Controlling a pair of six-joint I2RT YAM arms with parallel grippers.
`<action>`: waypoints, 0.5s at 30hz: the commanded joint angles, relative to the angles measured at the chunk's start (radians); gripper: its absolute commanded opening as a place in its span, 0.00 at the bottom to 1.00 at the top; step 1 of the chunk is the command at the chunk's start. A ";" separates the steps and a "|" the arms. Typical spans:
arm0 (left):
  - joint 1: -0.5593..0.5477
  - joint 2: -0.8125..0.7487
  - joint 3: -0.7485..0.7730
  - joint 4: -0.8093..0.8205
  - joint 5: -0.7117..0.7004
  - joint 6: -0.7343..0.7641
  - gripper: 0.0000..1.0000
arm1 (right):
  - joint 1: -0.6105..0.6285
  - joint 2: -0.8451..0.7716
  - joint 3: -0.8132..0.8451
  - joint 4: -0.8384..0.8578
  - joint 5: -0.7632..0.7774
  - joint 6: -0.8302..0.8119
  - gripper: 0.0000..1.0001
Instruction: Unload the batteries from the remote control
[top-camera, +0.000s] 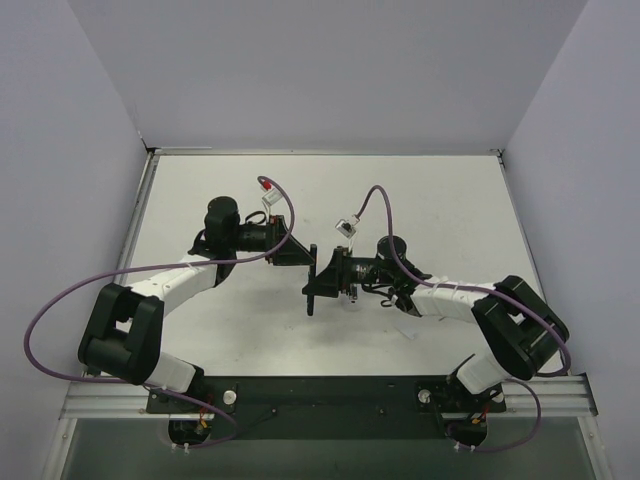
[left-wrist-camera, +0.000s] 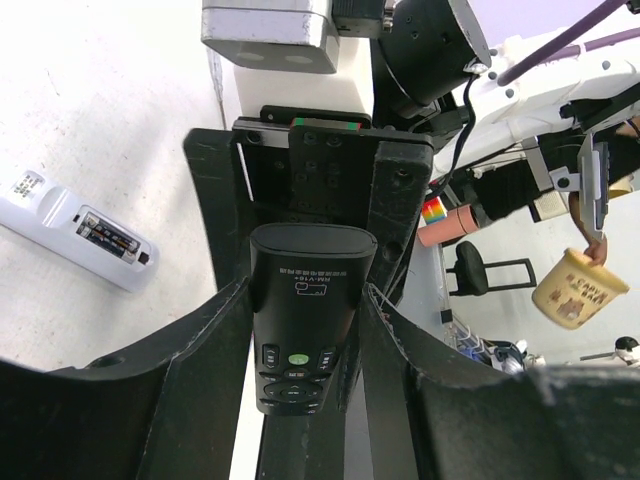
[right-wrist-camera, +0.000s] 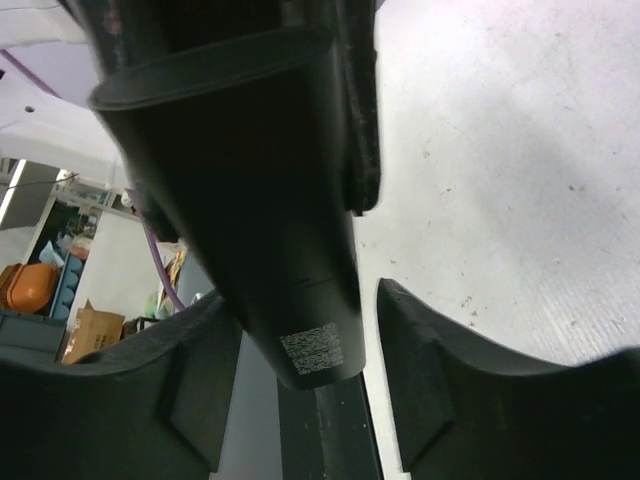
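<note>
White bench is sitting between pale walls, with one arm reaching in from the left and one from the right. The left pincer is pinching a black remote by its sides. The right pincer is sitting spread around its other end. The batteries are lying in a white remote's open slot on the bench, apart from both pincers.
</note>
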 joint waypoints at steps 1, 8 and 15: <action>-0.003 -0.009 0.000 0.100 0.018 -0.031 0.00 | 0.003 0.011 0.008 0.197 -0.036 0.038 0.39; -0.001 -0.028 0.011 0.005 -0.084 0.040 0.46 | -0.003 -0.023 -0.005 0.178 0.010 0.085 0.03; 0.023 -0.038 0.105 -0.216 -0.126 0.135 0.56 | -0.009 -0.064 0.002 0.009 0.096 0.076 0.00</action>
